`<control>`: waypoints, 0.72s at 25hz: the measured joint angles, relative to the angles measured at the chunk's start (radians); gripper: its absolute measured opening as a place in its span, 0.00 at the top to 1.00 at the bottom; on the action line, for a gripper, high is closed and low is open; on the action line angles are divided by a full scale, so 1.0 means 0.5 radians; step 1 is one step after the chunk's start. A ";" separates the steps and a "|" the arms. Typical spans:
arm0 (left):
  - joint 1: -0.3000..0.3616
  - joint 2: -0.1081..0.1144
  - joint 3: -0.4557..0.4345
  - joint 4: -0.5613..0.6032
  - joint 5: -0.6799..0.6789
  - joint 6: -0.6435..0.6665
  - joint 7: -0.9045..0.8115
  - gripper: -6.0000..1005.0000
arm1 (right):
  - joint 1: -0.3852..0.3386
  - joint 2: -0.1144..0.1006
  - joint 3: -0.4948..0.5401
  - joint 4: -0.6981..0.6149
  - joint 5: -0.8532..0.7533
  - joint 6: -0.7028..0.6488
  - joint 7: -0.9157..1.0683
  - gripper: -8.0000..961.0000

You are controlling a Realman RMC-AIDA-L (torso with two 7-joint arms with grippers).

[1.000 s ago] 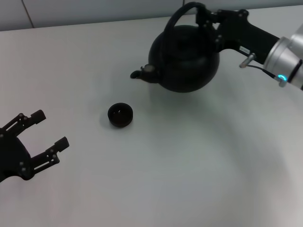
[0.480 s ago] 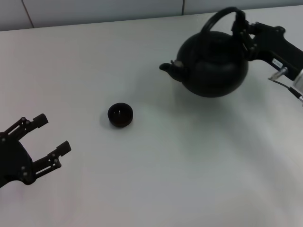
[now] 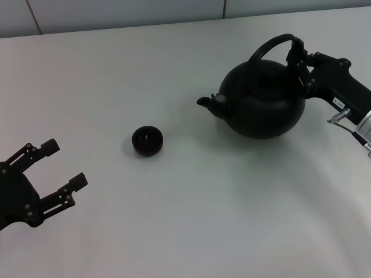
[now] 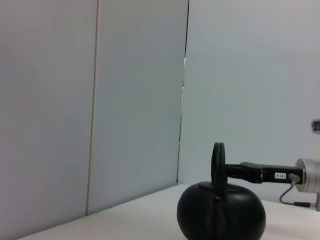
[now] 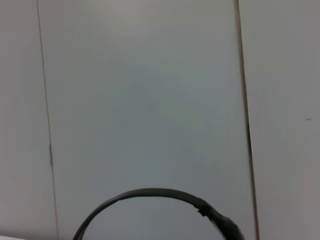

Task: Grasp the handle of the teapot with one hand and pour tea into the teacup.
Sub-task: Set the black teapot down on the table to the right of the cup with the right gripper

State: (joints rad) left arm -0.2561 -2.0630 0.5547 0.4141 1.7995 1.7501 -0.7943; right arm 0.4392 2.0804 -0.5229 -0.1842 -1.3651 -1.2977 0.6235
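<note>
The teapot point(image 3: 264, 104) is held by its handle point(image 3: 272, 43) in the closed right end effector point(image 3: 298, 58), far right on the worktop point(image 3: 203, 220), spout toward the teacup point(image 3: 147, 141), well apart. An off-centre grip may let the pot swing, so tea may miss the small cup. The left end effector point(image 3: 55, 168) is parked open, near left.

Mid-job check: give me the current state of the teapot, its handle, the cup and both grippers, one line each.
teapot: upright on the table, spout toward the cup, lid on.
handle: raised over the lid, clamped on its right side.
teacup: upright, apart from the teapot.
right gripper: shut on the handle.
left gripper: open, holding nothing, parked near left.
</note>
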 joint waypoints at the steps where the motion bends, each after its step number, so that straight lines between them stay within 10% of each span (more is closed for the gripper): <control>1: 0.000 0.000 0.000 0.000 0.000 0.000 0.000 0.16 | 0.000 0.001 0.022 0.026 0.000 -0.002 -0.053 0.90; 18: -0.015 -0.006 -0.008 -0.004 -0.001 0.008 -0.012 0.16 | 0.013 0.000 0.111 0.142 0.001 0.039 -0.263 0.90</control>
State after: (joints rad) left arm -0.2635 -2.0661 0.5507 0.4123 1.7992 1.7541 -0.8002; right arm 0.4456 2.0804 -0.4674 -0.1133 -1.3648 -1.2782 0.4922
